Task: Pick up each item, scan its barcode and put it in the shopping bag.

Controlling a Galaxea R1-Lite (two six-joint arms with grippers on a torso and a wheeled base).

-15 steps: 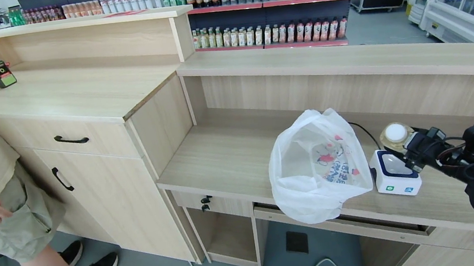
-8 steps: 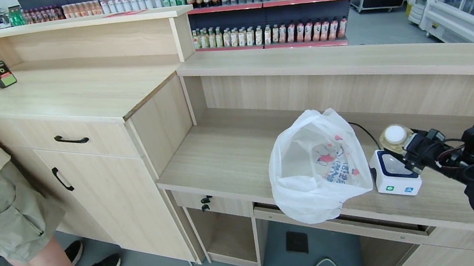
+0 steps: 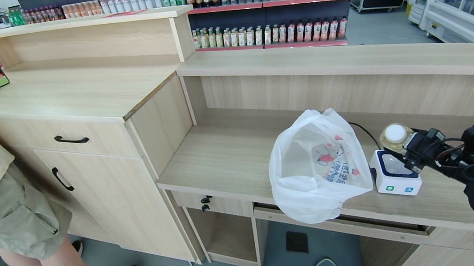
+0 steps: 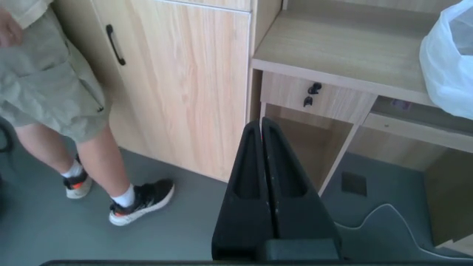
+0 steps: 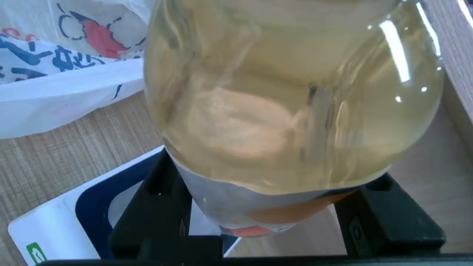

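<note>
The right jaws are closed around a clear round jar [image 3: 395,135] with a white lid. They hold it low on its body, with a black finger on each side in the right wrist view [image 5: 288,103]. The scanner [image 3: 394,172] sits directly beneath the jaws on the tabletop [image 3: 230,152]. The white shopping bag [image 3: 317,166] stands just beside the jaws, on the robot's left, with its mouth open and slack. The left jaws are pressed together with nothing in them. They hang low over the floor in front of the cupboard, well apart from the bag.

The main risk is probably the grip. The jar's wall is smooth and curved and it looks full of liquid, so a quick swing toward the bag could let it twist or slide out and fall onto the scanner or the tabletop.

The scan itself may also fail. Only a strip of coloured label shows down at the jaws, so the fingers may cover the barcode or it may face away from the scanner window; I cannot tell which.

The bag could give trouble too. Its thin rim sags, and a jar brought in too low could catch it, fold the mouth shut or drag the bag toward the front edge of the tabletop, which its lower part already overhangs. Lowering the jar too far here could also knock the scanner or tug its cable [image 3: 362,131].
</note>
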